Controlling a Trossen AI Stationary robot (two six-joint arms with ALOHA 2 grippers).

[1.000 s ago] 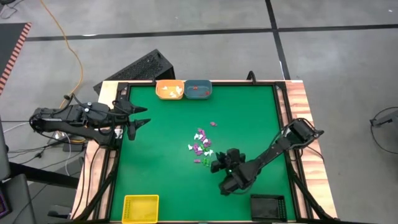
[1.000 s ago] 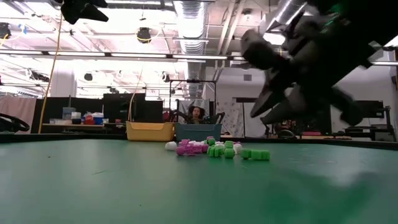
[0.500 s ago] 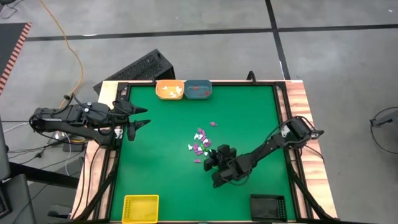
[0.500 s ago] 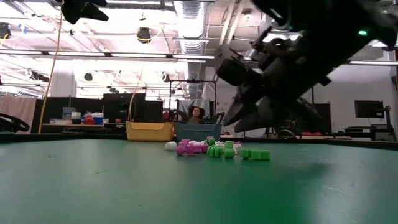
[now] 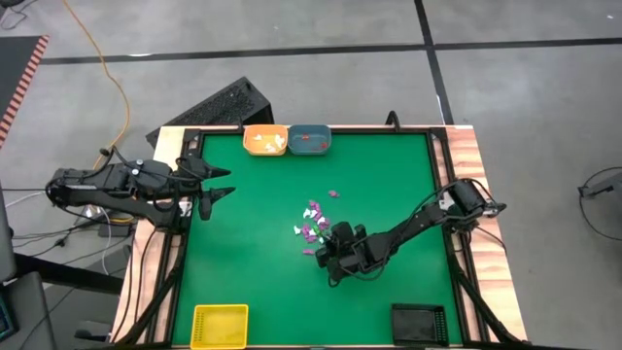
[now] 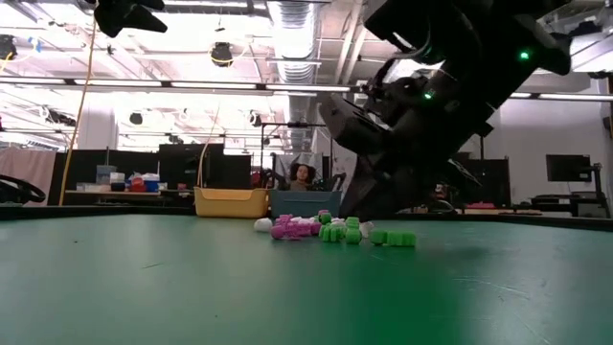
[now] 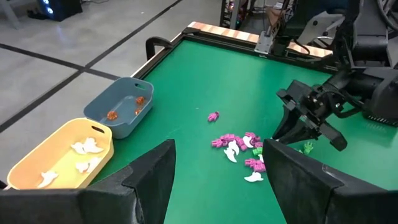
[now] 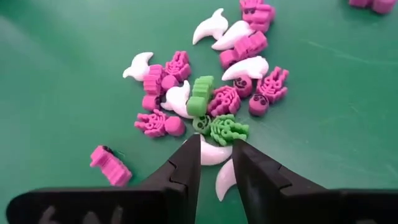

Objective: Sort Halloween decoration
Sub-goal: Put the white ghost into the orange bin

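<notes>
Trinkets in purple, white and green lie heaped near the middle of the green tabletop, one purple piece sitting apart toward the far edge. The right claw hangs low at the near edge of the heap, its fingers slightly parted over a white piece, just short of a green one; whether they touch it cannot be told. At the far edge stand two trays side by side: an orange tray holding several white pieces, and a blue tray holding a few orange-red ones. A yellow tray sits at the near left corner and a black tray at the near right corner; what they hold cannot be told. The left claw waits at the tabletop's left edge, fingers spread, well apart from the heap.
</notes>
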